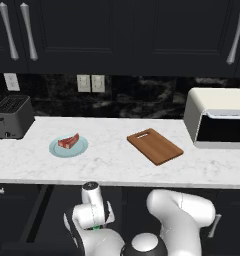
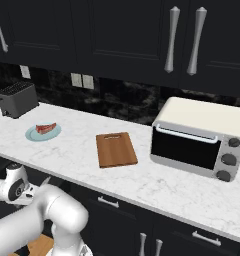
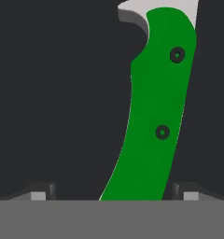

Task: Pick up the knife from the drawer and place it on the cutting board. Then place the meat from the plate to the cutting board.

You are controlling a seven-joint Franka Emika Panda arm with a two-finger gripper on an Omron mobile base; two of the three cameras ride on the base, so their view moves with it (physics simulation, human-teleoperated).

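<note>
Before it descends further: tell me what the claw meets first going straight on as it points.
Likely the green-handled knife, lying between the open claw tips; how far off is unclear.

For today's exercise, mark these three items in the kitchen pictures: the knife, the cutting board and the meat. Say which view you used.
knife (image 3: 153, 116): hand view, middle of its green handle.
cutting board (image 1: 155, 146): left base view, centre of the bare wooden face.
meat (image 1: 69, 141): left base view, red top of the slab on the plate.
</note>
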